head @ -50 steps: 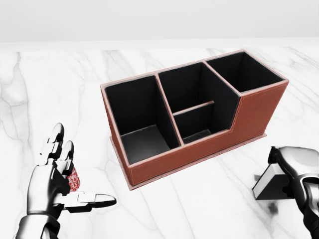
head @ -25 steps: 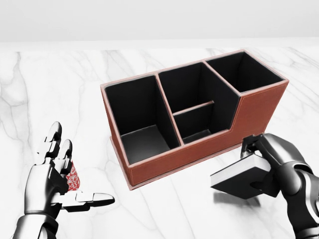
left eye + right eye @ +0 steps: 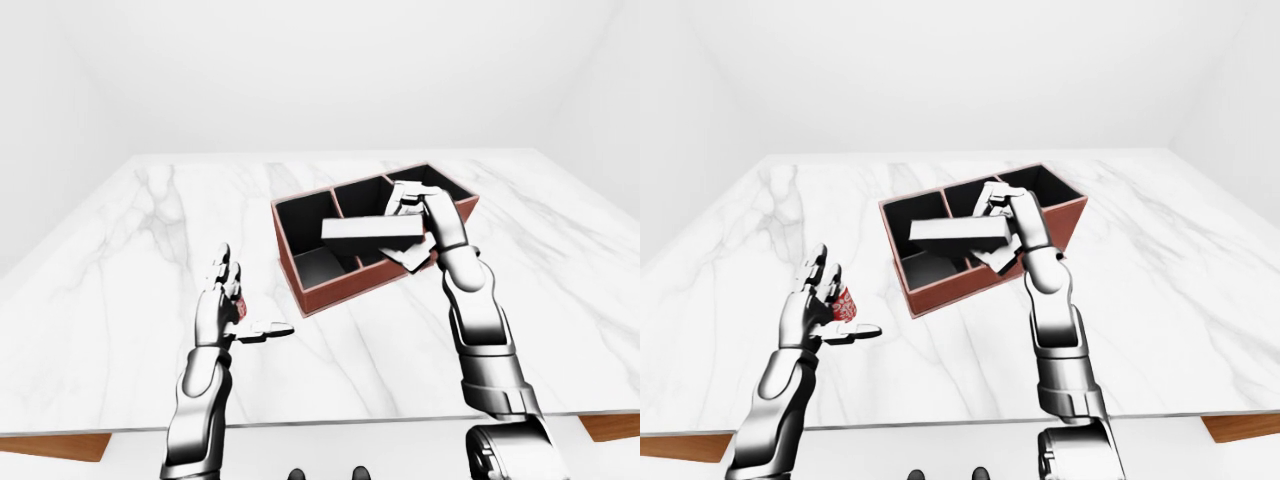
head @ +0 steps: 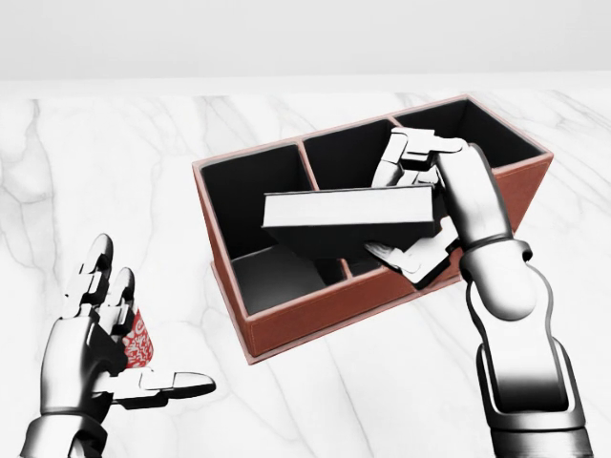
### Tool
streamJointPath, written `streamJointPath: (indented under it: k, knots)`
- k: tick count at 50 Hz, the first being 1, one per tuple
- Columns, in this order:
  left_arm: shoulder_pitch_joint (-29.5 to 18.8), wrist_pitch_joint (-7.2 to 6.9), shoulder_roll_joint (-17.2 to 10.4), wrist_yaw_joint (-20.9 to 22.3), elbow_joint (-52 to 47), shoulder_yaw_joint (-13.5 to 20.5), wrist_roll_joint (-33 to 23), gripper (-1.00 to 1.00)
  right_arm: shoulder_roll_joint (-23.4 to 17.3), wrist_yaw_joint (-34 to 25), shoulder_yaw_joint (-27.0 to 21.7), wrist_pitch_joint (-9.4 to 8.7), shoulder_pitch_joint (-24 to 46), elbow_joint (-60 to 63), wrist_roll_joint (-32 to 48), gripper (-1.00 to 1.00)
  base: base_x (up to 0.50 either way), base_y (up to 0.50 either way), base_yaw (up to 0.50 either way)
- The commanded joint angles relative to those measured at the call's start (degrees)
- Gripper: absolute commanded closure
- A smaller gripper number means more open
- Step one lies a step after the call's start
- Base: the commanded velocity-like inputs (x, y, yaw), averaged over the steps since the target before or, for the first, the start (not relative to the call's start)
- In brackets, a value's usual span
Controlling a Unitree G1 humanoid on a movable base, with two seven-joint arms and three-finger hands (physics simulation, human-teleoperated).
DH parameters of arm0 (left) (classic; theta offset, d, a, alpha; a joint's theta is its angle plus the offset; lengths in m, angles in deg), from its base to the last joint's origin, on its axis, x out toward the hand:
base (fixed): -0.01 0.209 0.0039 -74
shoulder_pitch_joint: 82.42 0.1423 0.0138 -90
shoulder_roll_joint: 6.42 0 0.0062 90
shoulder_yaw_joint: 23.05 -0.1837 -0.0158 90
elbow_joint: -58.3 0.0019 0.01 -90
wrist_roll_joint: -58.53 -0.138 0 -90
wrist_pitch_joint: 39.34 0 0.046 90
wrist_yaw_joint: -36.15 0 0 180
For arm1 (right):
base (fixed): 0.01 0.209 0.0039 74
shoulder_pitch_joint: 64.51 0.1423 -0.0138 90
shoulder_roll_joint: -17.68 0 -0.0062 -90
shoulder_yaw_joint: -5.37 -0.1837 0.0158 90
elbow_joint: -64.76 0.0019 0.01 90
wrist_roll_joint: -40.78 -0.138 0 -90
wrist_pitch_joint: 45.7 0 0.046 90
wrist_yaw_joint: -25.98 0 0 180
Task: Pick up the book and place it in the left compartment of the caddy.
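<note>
Right robot hand [image 4: 420, 205] clasped the book [image 4: 348, 218] flat across the caddy [image 4: 286, 324]; held level, it risked snagging the divider beside the left compartment [image 4: 263, 224].

The tabletop [image 4: 115, 162] is white marble run through with thin grey veins, and its edge shows an orange-brown strip low in the eye views. The caddy [image 4: 315, 320] is reddish-brown outside with a paler pink rim, and black inside every compartment. The book [image 4: 348, 208] has a white page edge and a dark, near-black cover. Both the left hand [image 4: 100, 348] and the right hand [image 4: 430, 191] are glossy silver with black joints. Behind the left hand sits a small red object [image 4: 138, 345] patterned in white.
</note>
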Motion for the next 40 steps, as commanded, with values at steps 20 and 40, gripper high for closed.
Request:
streamJointPath:
  k: [20,40]
  knots:
    - [-0.1,0.0,-0.5,0.6,-1.0,1.7,1.7,-1.0,7.0,36.0,5.1,1.18,17.3,-32.7,-1.5,1.0,0.0,0.0,0.0]
    - [0.5,0.0,-0.5,1.0,-2.1,2.2,2.4,-1.0,8.3,39.8,7.0,6.52,23.1,-49.5,12.4,1.0,0.0,0.0,0.0]
